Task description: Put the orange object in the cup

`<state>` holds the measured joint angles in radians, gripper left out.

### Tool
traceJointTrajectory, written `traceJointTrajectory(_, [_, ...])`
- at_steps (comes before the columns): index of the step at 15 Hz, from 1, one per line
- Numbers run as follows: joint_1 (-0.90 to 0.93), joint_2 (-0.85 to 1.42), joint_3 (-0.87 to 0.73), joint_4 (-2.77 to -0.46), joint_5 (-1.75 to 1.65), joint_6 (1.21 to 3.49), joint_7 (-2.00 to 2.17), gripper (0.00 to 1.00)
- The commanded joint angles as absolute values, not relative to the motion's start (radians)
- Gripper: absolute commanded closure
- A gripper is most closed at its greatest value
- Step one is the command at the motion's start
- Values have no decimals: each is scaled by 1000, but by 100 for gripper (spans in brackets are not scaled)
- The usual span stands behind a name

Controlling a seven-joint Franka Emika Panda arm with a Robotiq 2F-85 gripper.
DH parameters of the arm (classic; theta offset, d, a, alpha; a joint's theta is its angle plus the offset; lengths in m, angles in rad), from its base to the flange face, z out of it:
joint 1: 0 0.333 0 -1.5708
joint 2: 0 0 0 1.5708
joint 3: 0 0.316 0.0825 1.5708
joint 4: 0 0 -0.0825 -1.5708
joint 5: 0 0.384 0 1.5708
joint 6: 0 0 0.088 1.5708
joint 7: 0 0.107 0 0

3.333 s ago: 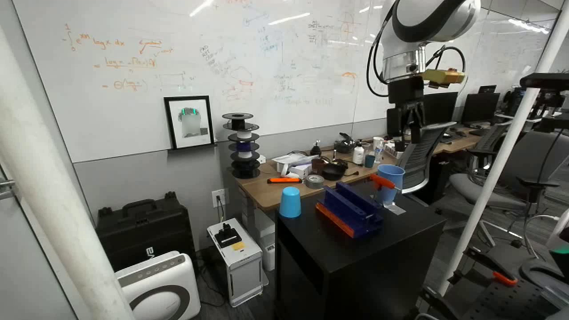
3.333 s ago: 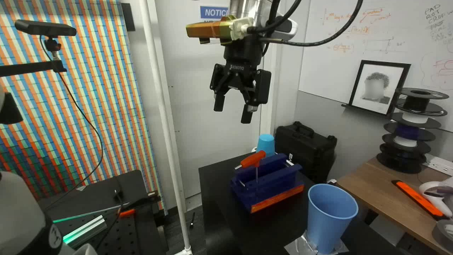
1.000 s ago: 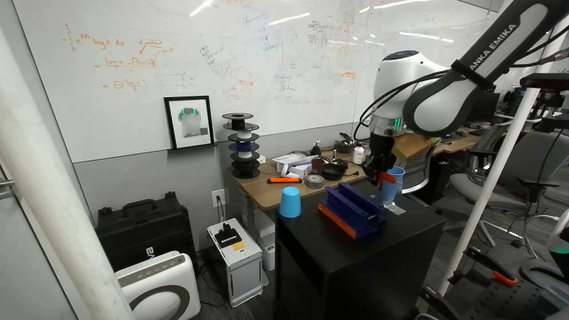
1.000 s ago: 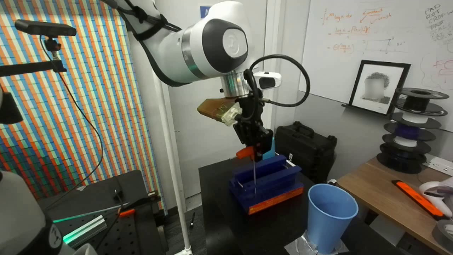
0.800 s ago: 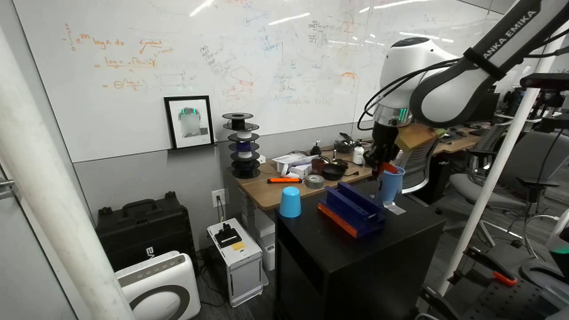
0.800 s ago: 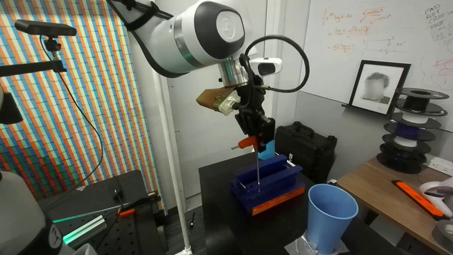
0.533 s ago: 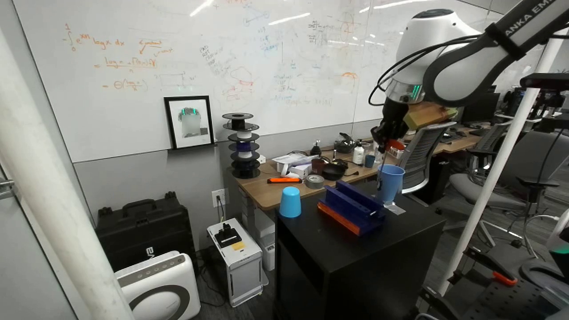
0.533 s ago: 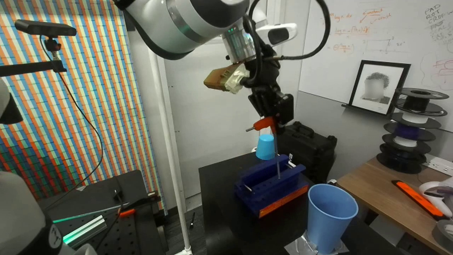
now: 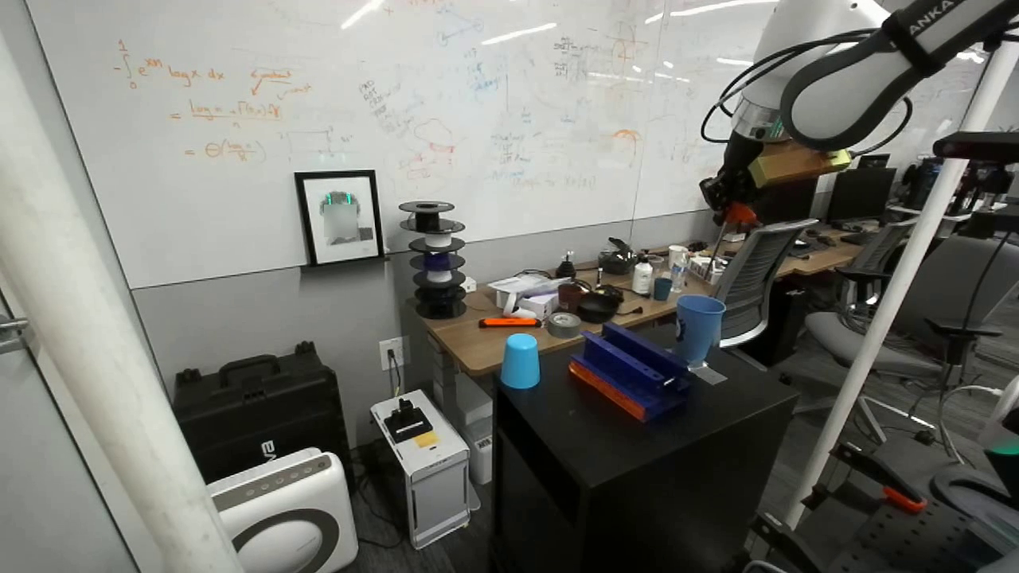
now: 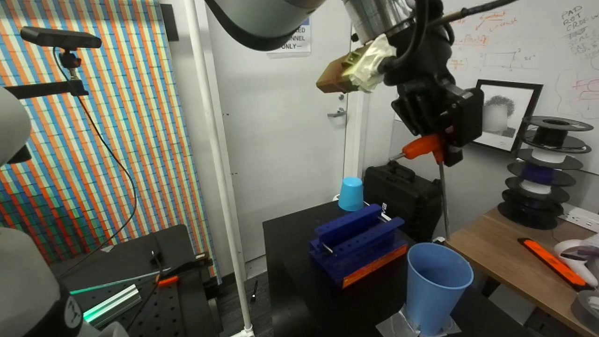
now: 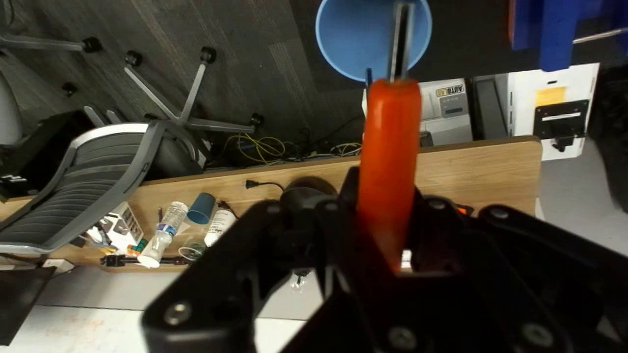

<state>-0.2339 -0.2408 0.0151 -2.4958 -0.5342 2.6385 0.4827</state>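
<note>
"Above the cup (image 10: 435,304), what was there?"

"Gripper (image 10: 447,149) held the orange object (image 10: 421,146). Fingers (image 10: 453,158) were clamped on it, wrist view showed it squeezed between them, metal shaft (image 10: 444,201) hung down, a bit tilted"

"Shaft tip, relative to the cup?"

"Higher than the rim and apart from it in both exterior views. Couldn't tell if it lined up with the cup's mouth"

"And the cup itself?"

"Stood upright on the black cabinet (image 10: 292,238), shiny tape (image 10: 392,325) at its base"

"What was around the cup?"

"Dark blue rack (image 10: 362,241) was near it, same cabinet. Bright cyan cup (image 10: 351,193) stood upside down, well apart from the cup, past the rack. Wooden desk (image 9: 466,346) was farther back than the cup in an exterior view, grey tape roll (image 9: 564,325) on it"
</note>
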Motion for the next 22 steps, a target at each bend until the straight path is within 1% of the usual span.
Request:
traceJointTrajectory(1, [-244,-74,9,-2395,-524,2666,504,96])
traceJointTrajectory(6, [-178,183,-45,-2297,-448,2661,472,96])
traceJointTrajectory(9, [-135,279,-77,-2251,-349,2647,427,96])
traceJointTrajectory(10, [-123,275,-81,-2246,-313,2634,406,89])
traceJointTrajectory(11, [-115,262,-83,-2248,-284,2634,381,59])
traceJointTrajectory(12, [-115,218,-73,-2265,-236,2623,334,61])
traceJointTrajectory(13, [-113,169,-69,-2291,-205,2625,299,60])
traceJointTrajectory(17, [-104,-52,-42,-2418,-85,2665,114,30])
traceJointTrajectory(20, [-73,-224,-37,-2515,6,2641,-7,7])
traceJointTrajectory(21, [-52,-273,-44,-2538,59,2612,-66,1])
traceJointTrajectory(22, [-17,-310,-63,-2558,142,2563,-154,0])
